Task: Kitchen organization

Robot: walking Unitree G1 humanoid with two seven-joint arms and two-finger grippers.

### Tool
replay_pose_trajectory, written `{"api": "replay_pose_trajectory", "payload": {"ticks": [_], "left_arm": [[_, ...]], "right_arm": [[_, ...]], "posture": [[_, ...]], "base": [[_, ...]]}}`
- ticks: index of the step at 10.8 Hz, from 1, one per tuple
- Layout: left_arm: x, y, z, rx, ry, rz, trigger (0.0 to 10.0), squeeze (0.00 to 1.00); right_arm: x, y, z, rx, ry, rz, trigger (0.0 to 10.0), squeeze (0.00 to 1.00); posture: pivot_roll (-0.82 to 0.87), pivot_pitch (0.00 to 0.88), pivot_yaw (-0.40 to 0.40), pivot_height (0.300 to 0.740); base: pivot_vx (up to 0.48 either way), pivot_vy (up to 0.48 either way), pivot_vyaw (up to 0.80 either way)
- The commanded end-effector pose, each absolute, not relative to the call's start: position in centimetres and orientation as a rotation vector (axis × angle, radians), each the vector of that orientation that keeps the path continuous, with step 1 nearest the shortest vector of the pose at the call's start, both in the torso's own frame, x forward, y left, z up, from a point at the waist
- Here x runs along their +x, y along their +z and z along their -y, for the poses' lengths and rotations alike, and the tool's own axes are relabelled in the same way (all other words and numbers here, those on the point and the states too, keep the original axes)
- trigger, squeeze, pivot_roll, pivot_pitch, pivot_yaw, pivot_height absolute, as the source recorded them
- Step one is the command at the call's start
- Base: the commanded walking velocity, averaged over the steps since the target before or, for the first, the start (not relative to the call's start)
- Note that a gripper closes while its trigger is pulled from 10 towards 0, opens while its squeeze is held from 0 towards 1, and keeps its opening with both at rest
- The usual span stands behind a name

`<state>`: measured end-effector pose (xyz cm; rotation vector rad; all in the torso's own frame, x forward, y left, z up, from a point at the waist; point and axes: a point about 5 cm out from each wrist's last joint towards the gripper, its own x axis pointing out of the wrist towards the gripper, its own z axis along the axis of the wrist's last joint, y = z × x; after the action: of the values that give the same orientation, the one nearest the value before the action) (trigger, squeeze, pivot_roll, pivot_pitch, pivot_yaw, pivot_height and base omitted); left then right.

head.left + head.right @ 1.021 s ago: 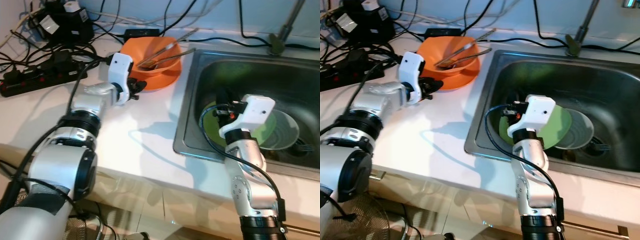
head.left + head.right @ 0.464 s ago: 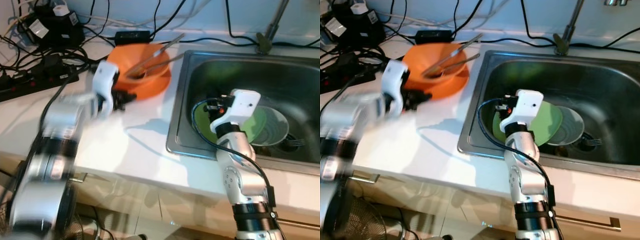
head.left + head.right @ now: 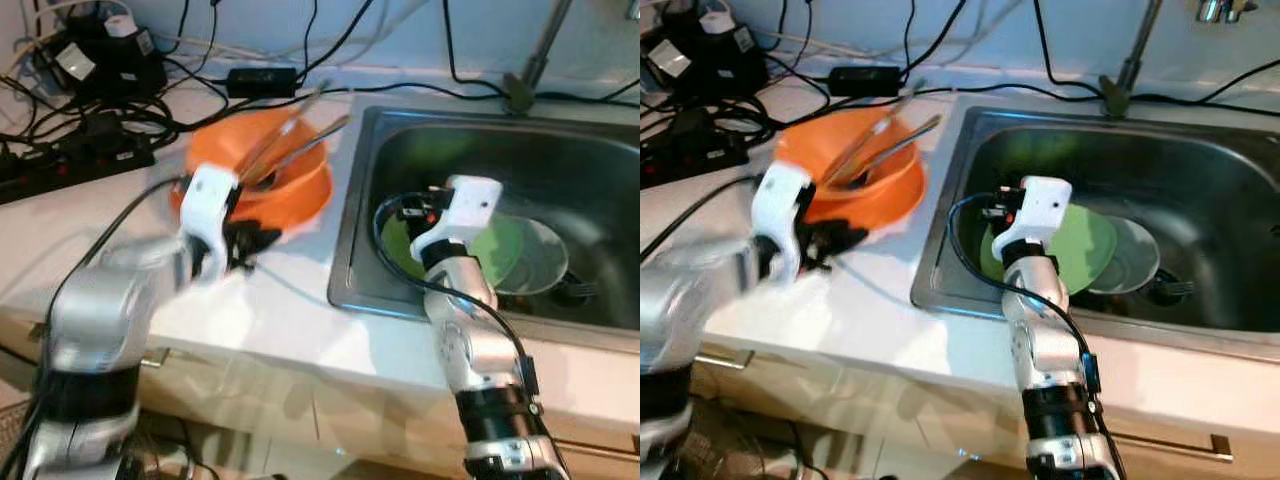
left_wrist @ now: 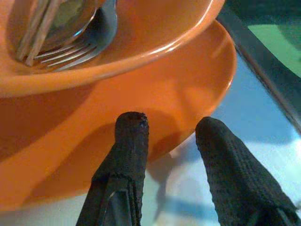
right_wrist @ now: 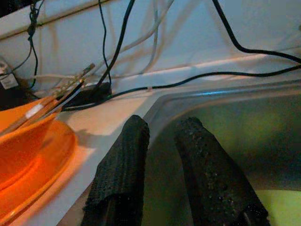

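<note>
Now left gripper point(image 4: 167, 134) meets glossy orange plate point(image 4: 155, 99).

I am looking at a home kitchen. A steel sink point(image 3: 560, 150) is set into the white table point(image 3: 290, 320), with a tap stem point(image 3: 540, 55) behind it and plates point(image 3: 1110, 245) lying inside. An orange bowl point(image 3: 270, 175) holds cutlery, and cabinet fronts with a handle point(image 3: 1175, 440) are below.
</note>
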<state>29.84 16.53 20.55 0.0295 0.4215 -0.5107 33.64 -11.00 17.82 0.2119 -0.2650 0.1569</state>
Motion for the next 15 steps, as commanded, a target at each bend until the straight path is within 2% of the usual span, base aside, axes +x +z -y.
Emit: {"api": "replay_pose_trajectory", "payload": {"ticks": [1, 3, 6, 9, 11, 12, 15], "left_arm": [[28.6, 17.8, -17.5, -0.004, -0.449, -0.591, 10.0, 0.0], [27.1, 18.0, -18.6, -0.002, -0.386, -0.598, 10.0, 0.0], [25.4, 18.7, -22.0, 0.048, -0.243, -0.613, 10.0, 0.0], [25.4, 19.2, -23.7, 0.101, -0.174, -0.605, 10.0, 0.0], [26.4, 19.8, -22.5, 0.128, -0.21, -0.532, 10.0, 0.0], [27.2, 20.5, -21.3, 0.131, -0.234, -0.425, 10.0, 0.0], [28.3, 22.4, -19.8, 0.019, -0.228, -0.227, 10.0, 0.0]], "right_arm": [[33.7, 16.1, 11.4, 0.23, 0.143, 0.209, 10.0, 0.0], [34.2, 16.2, 11.4, 0.227, 0.155, 0.214, 10.0, 0.0], [34.9, 16.5, 11.4, 0.216, 0.178, 0.224, 10.0, 0.0], [35.2, 16.4, 11.4, 0.209, 0.186, 0.231, 10.0, 0.0], [35.3, 16.7, 11.6, 0.206, 0.182, 0.243, 10.0, 0.0], [35.4, 16.8, 11.8, 0.203, 0.173, 0.249, 10.0, 0.0], [35.6, 16.8, 12.2, 0.201, 0.156, 0.255, 10.0, 0.0]], "posture": [[0.31, 0.121, 0.043, 0.74], [0.33, 0.117, 0.029, 0.74], [0.34, 0.097, 0.006, 0.74], [0.34, 0.064, 0.001, 0.74], [0.33, 0.053, 0.004, 0.74], [0.32, 0.056, 0.007, 0.74], [0.31, 0.056, -0.002, 0.74]], "base": [[0.0, 0.0, 0.0], [0.0, 0.0, 0.0], [0.0, 0.0, 0.0], [0.0, 0.0, 0.0], [0.0, 0.0, 0.0], [0.0, 0.0, 0.0], [0.0, 0.0, 0.0]]}}
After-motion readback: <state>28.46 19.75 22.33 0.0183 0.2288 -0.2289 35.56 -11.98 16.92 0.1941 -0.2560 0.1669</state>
